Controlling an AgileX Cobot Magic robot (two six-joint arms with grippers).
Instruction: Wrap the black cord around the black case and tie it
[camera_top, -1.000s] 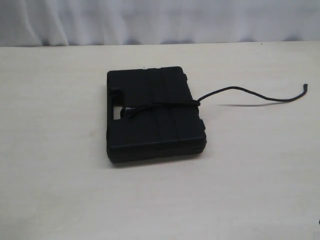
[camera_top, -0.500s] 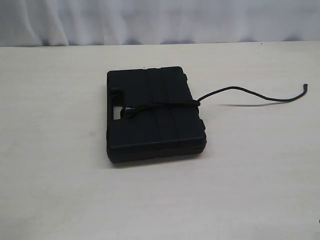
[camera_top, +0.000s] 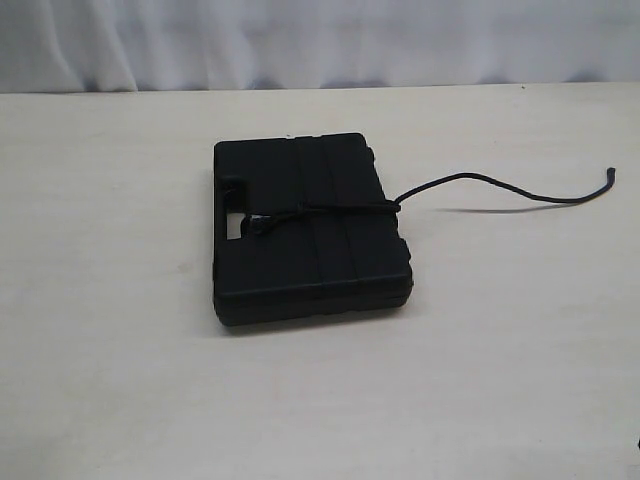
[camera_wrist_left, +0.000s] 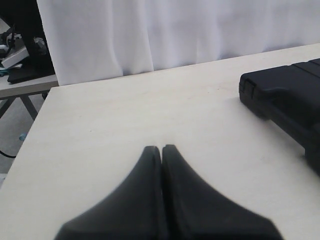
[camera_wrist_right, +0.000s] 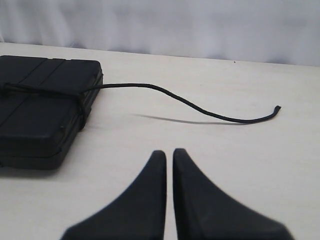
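Observation:
The black case (camera_top: 310, 230) lies flat on the pale table (camera_top: 120, 350), also seen as the case (camera_wrist_right: 42, 110) and a corner of the case (camera_wrist_left: 287, 95). The black cord (camera_top: 330, 209) runs across its lid with a knot near the handle cut-out, and its free end trails off to the right and rises above the table, ending in a tip (camera_top: 611, 173). The same loose length of cord (camera_wrist_right: 200, 109) shows in the right wrist view. My left gripper (camera_wrist_left: 161, 148) is shut and empty. My right gripper (camera_wrist_right: 169, 152) is nearly shut, holding nothing. Neither gripper appears in the exterior view.
A white curtain (camera_top: 320, 40) hangs behind the table's far edge. Beyond the table's corner in the left wrist view stand another bench and dark equipment (camera_wrist_left: 22, 60).

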